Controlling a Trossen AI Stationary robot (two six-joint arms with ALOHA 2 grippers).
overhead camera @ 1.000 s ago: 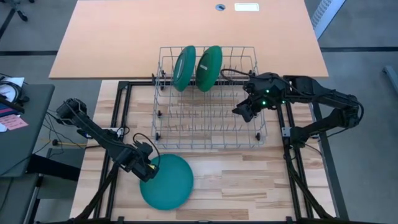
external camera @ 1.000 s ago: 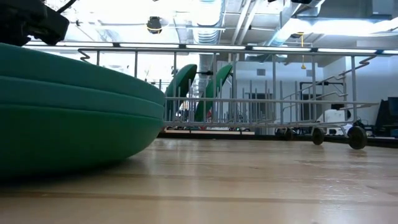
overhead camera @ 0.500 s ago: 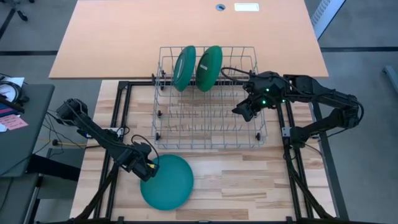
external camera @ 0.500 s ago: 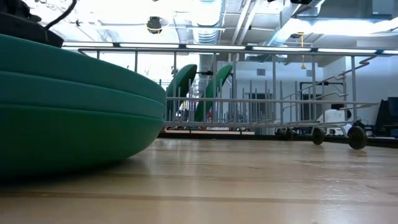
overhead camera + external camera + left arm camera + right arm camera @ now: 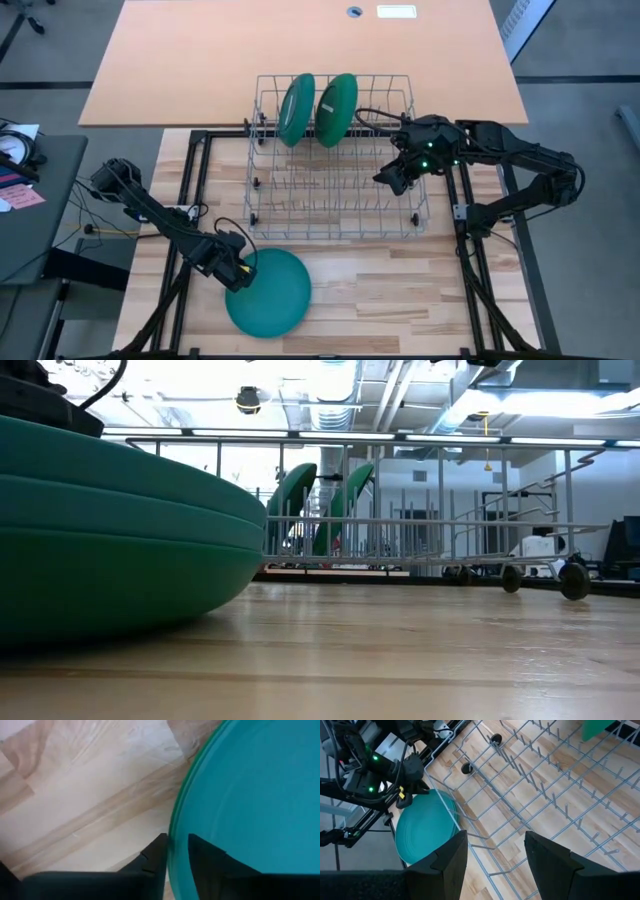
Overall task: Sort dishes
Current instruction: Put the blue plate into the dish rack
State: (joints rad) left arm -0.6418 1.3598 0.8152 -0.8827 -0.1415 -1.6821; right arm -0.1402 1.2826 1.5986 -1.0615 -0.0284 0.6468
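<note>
— Wood first: what sits on that slatted table (image 5: 400, 290), biggest thing down?

— On its far half stands the wire rack (image 5: 335, 160), open-topped, its rows of tines made to keep plates on edge. Two dark green plates (image 5: 297, 108) already stand upright, side by side in the far row, which is why I judge the sorting partly done. On the near half, just in front of the rack, lies the teal stack (image 5: 268, 291); the low view shows several rims one on another, so more than one dish is left there, flat on the boards.

— And where are you?

— My left gripper (image 5: 176, 851) is at the stack's left edge. One finger lies under or outside the top plate's (image 5: 250, 795) rim, the other over the inside, so the rim runs between them. They stand narrowly apart around it; whether they are truly pinching it yet, I cannot tell. I come at the edge because a flat plate offers nothing else to grasp.

— Your other side?

— My right gripper (image 5: 495, 857) hangs over the rack's right end, fingers spread and holding nothing, looking down across the bare tines toward the stack. I judge it waits there to receive or steady a plate going in.
</note>
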